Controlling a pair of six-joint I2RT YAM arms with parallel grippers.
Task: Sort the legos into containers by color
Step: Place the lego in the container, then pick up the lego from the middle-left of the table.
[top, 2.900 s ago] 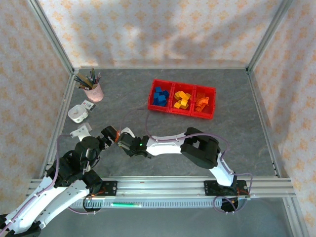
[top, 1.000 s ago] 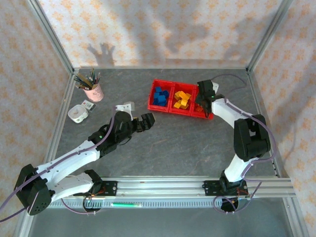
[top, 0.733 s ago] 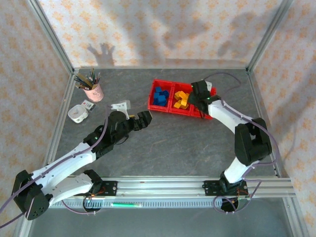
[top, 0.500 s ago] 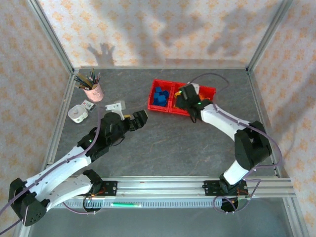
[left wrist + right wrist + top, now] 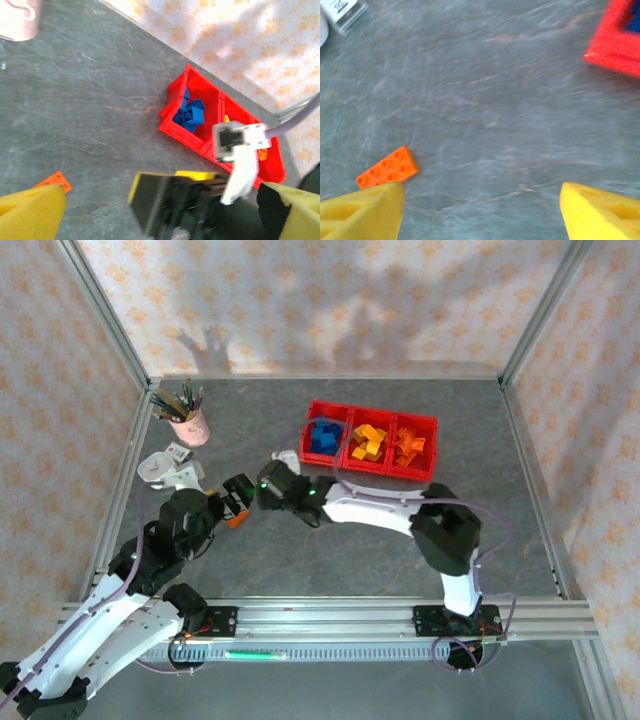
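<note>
Three joined red containers (image 5: pixel 372 412) stand at the back, holding blue legos (image 5: pixel 323 436), yellow legos (image 5: pixel 369 441) and orange legos (image 5: pixel 409 448). A flat orange lego (image 5: pixel 237 521) lies alone on the grey table at the left. My left gripper (image 5: pixel 237 500) hovers just beyond it, open and empty. My right gripper (image 5: pixel 268 487) is open and empty, close to the right of the left one. In the right wrist view the orange lego (image 5: pixel 387 167) lies just past my right gripper's (image 5: pixel 480 212) left fingertip (image 5: pixel 362 210). The left wrist view has the lego (image 5: pixel 52 181) by the left fingertip (image 5: pixel 30 212) of my left gripper (image 5: pixel 160 215), and the red containers (image 5: pixel 172 127) beyond.
A pink cup of pencils (image 5: pixel 188 420) and a small white round object (image 5: pixel 155 468) stand at the far left, near the frame post. Metal frame rails and patterned walls close in the table on three sides. Both grippers are close together left of the table's centre.
My right arm swung from the containers down and left to the lone orange lego, its jaws opening wider. My left arm drew back left and nearer, beside that lego.
</note>
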